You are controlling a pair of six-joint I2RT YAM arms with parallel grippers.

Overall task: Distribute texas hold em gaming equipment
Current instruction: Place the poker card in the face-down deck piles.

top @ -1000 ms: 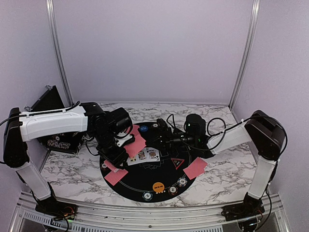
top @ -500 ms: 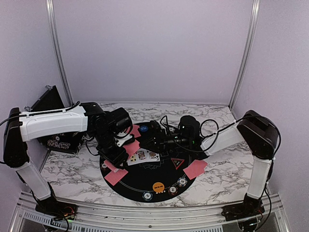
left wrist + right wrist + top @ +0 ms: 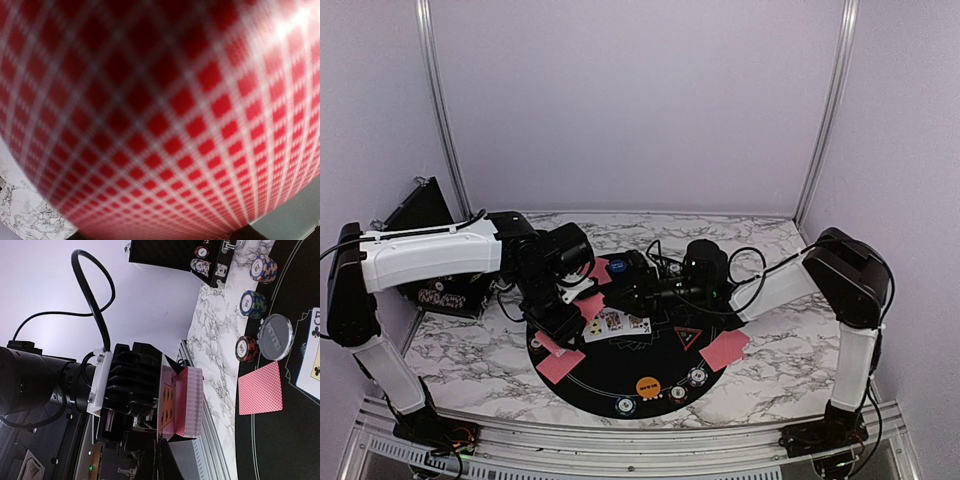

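My left gripper (image 3: 582, 296) is shut on a deck of red-backed playing cards (image 3: 593, 303) (image 3: 190, 402) over the left of the black mat (image 3: 620, 372). A red checked card back (image 3: 160, 120) fills the left wrist view. My right gripper (image 3: 626, 276) (image 3: 161, 442) reaches in to the deck, shut on the edge of one face-showing card (image 3: 168, 400) standing beside it. On the mat lie face-up cards (image 3: 618, 321), a red triangle marker (image 3: 688, 336), face-down cards (image 3: 560, 363) (image 3: 724, 349), an orange disc (image 3: 647, 386), a blue disc (image 3: 617, 266) and striped chips (image 3: 678, 394).
A black case with chips (image 3: 425, 215) (image 3: 200, 260) stands at the far left by the wall. Chip stacks (image 3: 252, 304) and a grey dealer disc (image 3: 274, 337) sit at the mat's left rim. The metal rail (image 3: 620, 440) runs along the near edge. Cables trail behind the right wrist.
My right gripper has moved left, up to the deck in the left gripper. Less of the pink card back shows from above. The left arm has stayed put.
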